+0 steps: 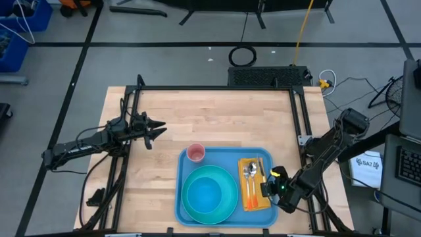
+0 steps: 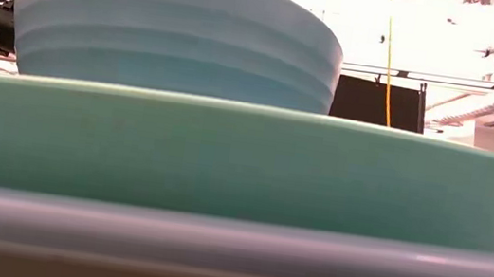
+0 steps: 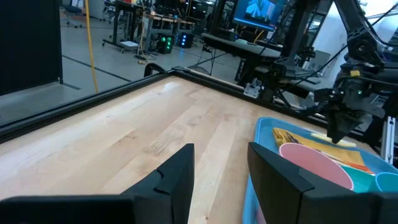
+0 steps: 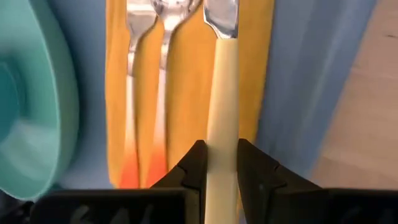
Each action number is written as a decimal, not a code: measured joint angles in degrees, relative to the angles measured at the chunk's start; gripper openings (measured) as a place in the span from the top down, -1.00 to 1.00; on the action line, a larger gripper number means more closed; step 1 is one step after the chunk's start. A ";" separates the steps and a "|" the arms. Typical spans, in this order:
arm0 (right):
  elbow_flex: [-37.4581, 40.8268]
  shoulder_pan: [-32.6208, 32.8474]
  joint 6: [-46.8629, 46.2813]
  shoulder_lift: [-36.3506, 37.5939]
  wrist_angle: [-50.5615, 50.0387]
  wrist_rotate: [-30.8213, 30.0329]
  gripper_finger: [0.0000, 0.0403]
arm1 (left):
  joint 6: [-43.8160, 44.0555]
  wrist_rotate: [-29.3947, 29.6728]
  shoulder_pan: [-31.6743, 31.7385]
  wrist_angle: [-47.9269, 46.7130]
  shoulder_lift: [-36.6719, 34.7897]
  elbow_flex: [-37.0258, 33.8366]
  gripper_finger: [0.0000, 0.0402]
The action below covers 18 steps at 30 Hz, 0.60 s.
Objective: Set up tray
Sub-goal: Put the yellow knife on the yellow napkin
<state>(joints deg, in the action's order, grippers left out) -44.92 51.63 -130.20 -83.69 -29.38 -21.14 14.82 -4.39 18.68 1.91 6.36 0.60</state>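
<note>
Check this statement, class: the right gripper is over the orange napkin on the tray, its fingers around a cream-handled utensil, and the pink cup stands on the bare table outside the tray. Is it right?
One detail is wrong. The high view shows the pink cup standing inside the tray, at its far left corner, not on the bare table. The rest holds: the right gripper is over the orange napkin, fingers around the cream-handled utensil.

One tray [image 1: 197, 210]; plate [image 1: 227, 176]; bowl [image 1: 204, 195]; cup [image 1: 196, 153]; napkin [image 1: 253, 199]; three utensils [image 4: 163, 37].
</note>
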 joint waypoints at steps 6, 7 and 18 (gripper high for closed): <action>-1.90 0.25 -0.14 -1.97 0.77 0.40 0.77 | 0.00 0.00 0.00 0.00 0.01 0.00 0.24; -2.20 0.23 -0.14 -2.57 0.87 0.49 0.77 | -0.01 -0.01 -0.02 0.00 0.00 0.00 0.24; -3.06 -1.02 -0.08 -4.54 0.47 3.82 0.77 | 0.00 0.00 -0.01 0.01 0.00 0.00 0.24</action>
<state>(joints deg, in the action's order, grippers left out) -47.99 50.61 -130.28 -88.23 -28.91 -17.32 14.82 -4.39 18.66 1.92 6.36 0.60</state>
